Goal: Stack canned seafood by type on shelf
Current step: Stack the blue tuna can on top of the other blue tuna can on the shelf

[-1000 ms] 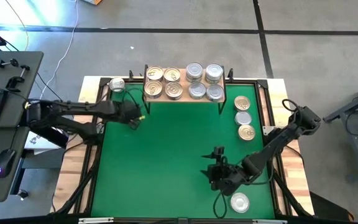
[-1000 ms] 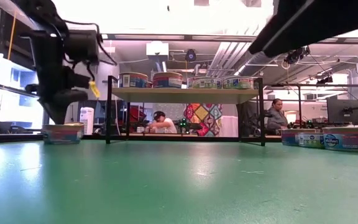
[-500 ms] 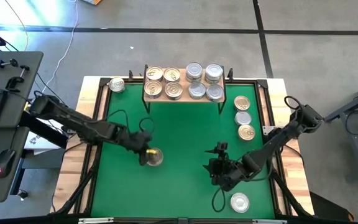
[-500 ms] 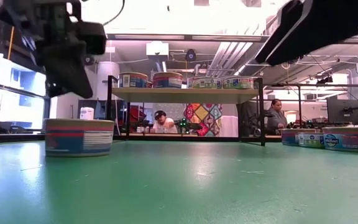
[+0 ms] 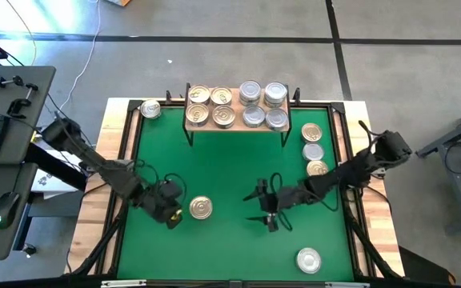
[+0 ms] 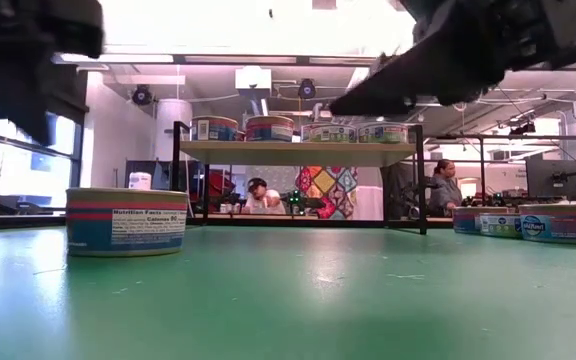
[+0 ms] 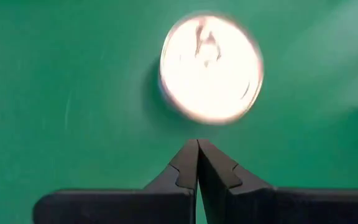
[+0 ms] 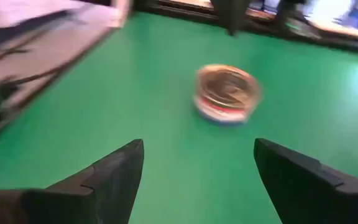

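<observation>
A gold-lidded tin [image 5: 202, 209] stands flat on the green table, left of its middle; it also shows in the low view [image 6: 126, 222]. My left gripper [image 5: 172, 213] is shut just to the tin's left, its tips [image 7: 197, 144] a little short of the tin [image 7: 211, 67]. My right gripper [image 5: 258, 207] hangs open to the tin's right, facing it [image 8: 227, 93] from a distance. The shelf [image 5: 238, 126] at the far edge carries gold-lidded tins on its left half and silver-lidded ones on its right half.
One tin [image 5: 150, 110] sits at the far left corner. Three tins [image 5: 314, 151] stand in a row along the right edge, and a silver-lidded one [image 5: 308, 259] lies near the front right. Bare green table lies between the shelf and the grippers.
My left gripper, shut throughout, has swept from the far left toward the near edge and turned. The gold-lidded tin has slid with it along the table and now rests much nearer the near edge. My right gripper has swung toward the table's left, toward that tin, staying open.
</observation>
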